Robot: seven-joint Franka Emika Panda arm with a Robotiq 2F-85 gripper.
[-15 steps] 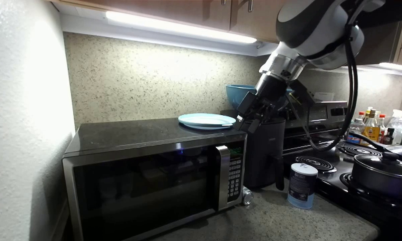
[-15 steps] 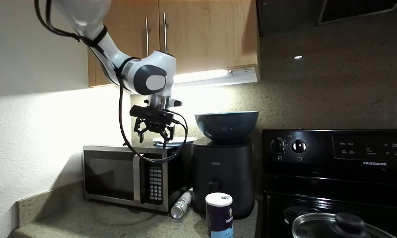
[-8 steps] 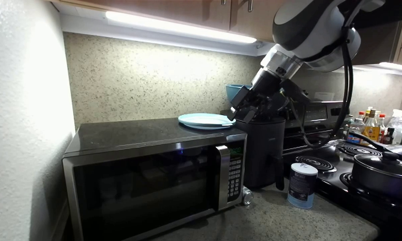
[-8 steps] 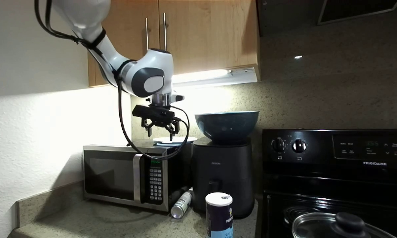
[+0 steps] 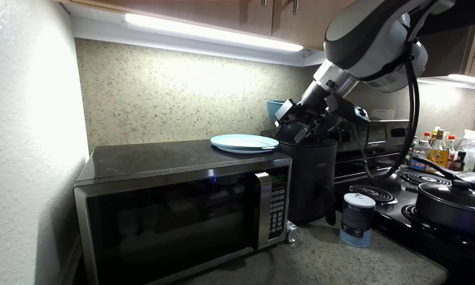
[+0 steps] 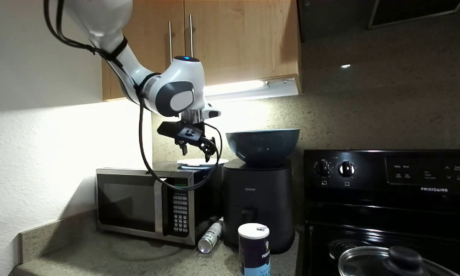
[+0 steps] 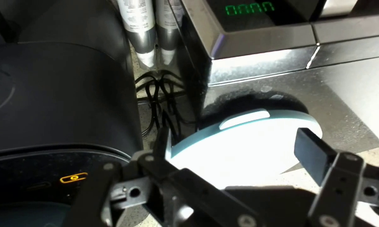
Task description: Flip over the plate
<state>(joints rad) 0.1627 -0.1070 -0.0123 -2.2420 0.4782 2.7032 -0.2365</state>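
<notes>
The plate (image 5: 243,142), pale blue to white and round, lies flat on the right end of the microwave's top. In an exterior view it shows as a thin pale disc (image 6: 199,162). In the wrist view its glaring face (image 7: 239,151) fills the space beyond the fingers, with a teal rim and a bright patch; I cannot tell which face is up. My gripper (image 5: 288,132) is open and empty, tilted, just right of and a little above the plate. It also shows in an exterior view (image 6: 196,155) and the wrist view (image 7: 235,140), fingers wide apart.
The microwave (image 5: 150,162) stands beside a black air fryer (image 5: 310,178) with a dark teal bowl (image 6: 262,147) on it. A can (image 6: 210,237) lies between them. A salt canister (image 5: 356,221) stands in front. A lidded pot (image 5: 451,206) is on the stove. Cabinets hang overhead.
My gripper has risen and turned. In an exterior view it has shifted right, and its fingertips have moved up from the plate's edge level. The plate has not visibly moved.
</notes>
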